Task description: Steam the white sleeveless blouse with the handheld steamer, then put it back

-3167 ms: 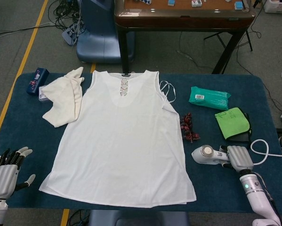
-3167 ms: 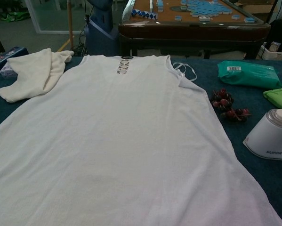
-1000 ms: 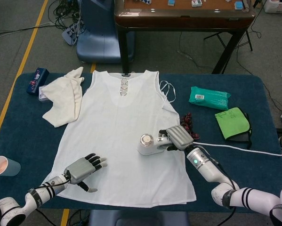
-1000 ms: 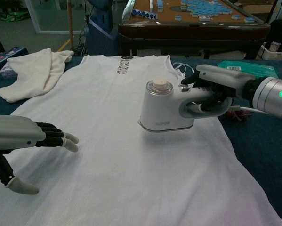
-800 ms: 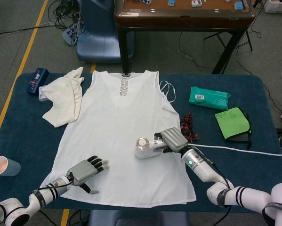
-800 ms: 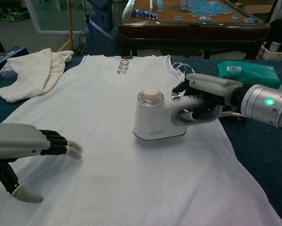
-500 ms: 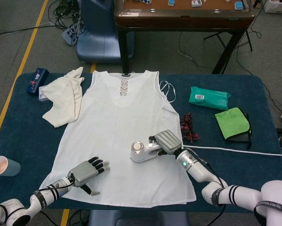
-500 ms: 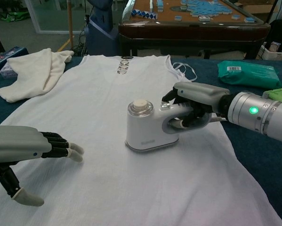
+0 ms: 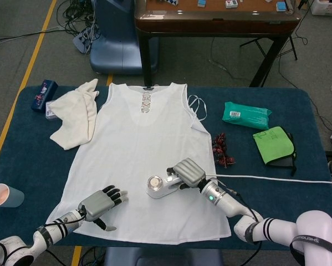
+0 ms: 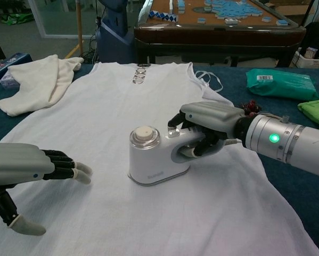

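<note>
On a dark blue table (image 9: 21, 149) a white sleeveless blouse (image 9: 138, 144) is laid flat, neckline away from the robot. At the lower left hem, the left hand (image 9: 99, 202) is rested open on the fabric, fingers apart, nothing held. To its right, the handheld steamer (image 9: 159, 186) is set upright on the blouse's lower half, its handle clasped by the right hand (image 9: 188, 173). A white cord (image 9: 276, 179) is trailed rightward. If tugged taut, the steamer could be dragged askew and the cloth bunched.
</note>
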`<action>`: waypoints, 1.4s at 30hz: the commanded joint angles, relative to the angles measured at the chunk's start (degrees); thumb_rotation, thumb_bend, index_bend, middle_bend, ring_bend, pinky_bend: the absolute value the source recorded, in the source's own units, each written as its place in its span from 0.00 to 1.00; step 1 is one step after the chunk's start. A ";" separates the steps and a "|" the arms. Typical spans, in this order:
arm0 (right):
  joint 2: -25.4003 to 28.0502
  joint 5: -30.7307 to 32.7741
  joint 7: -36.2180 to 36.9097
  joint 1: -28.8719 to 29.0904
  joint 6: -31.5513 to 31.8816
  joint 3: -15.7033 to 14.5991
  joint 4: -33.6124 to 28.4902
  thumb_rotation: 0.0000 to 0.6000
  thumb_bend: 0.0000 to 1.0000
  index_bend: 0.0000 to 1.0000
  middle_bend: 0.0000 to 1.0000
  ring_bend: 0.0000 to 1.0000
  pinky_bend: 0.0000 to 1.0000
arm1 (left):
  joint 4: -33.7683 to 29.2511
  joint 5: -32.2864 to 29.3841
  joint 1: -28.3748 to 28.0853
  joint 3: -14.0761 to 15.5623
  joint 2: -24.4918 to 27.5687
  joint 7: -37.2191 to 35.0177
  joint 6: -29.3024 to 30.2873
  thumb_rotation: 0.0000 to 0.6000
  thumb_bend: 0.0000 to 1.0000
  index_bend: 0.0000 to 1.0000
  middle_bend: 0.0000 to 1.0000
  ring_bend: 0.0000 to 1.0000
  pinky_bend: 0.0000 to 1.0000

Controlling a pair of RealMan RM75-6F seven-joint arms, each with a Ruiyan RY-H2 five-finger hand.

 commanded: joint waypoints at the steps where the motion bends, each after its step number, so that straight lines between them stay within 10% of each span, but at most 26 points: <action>1: -0.43 -1.47 0.97 0.12 1.20 -1.01 0.30 1.00 0.62 0.90 0.85 0.85 0.73 | -0.10 -0.11 -0.01 0.15 0.07 0.08 0.19 0.42 0.14 0.04 0.00 0.00 0.00; 24: 3.76 -9.23 1.54 -1.98 6.42 -8.96 -7.61 1.00 0.62 0.91 0.85 0.85 0.73 | -1.07 -1.05 -0.52 1.23 0.38 1.39 0.95 0.44 0.14 0.04 0.00 0.00 0.00; 42: 4.35 -8.24 2.71 -4.66 9.71 -9.01 0.12 1.00 0.62 0.91 0.86 0.85 0.73 | -1.74 -1.06 -0.63 1.81 0.82 1.76 1.63 0.44 0.14 0.04 0.00 0.00 0.00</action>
